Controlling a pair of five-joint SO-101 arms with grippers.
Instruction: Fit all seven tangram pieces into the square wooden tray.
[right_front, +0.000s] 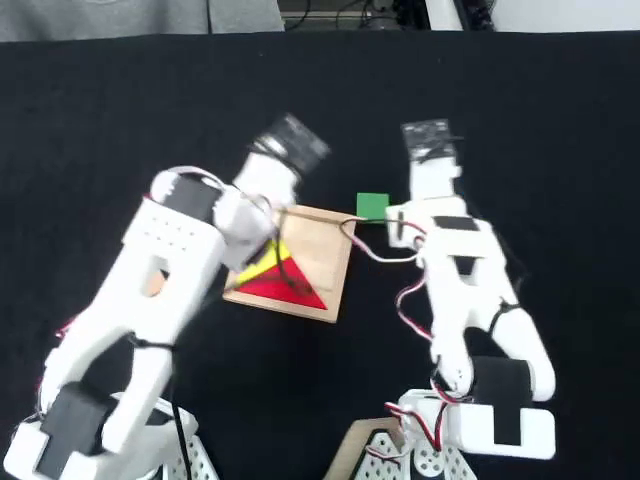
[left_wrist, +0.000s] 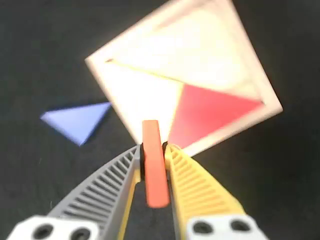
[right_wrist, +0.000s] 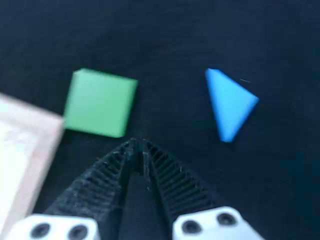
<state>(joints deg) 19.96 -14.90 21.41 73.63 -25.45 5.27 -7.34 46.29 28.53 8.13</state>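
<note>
In the high view the square wooden tray (right_front: 322, 250) lies at the centre of the frame on the black tabletop (right_front: 560, 120). It holds a red triangle piece (right_front: 285, 288) and a yellow triangle piece (right_front: 260, 263) in its lower left part, and a green square piece (right_front: 372, 206) lies just beside its upper right corner. The left gripper (left_wrist: 152, 148) is clamped on a flat orange piece (left_wrist: 155, 180) seen edge-on, near one corner of the tray, with a pale blue triangle piece (left_wrist: 76, 120) lying close by. The right gripper (right_wrist: 138, 146) has its fingers pressed together on nothing, near the green square, and a bright blue triangle piece (right_wrist: 230, 102) lies a little apart.
</note>
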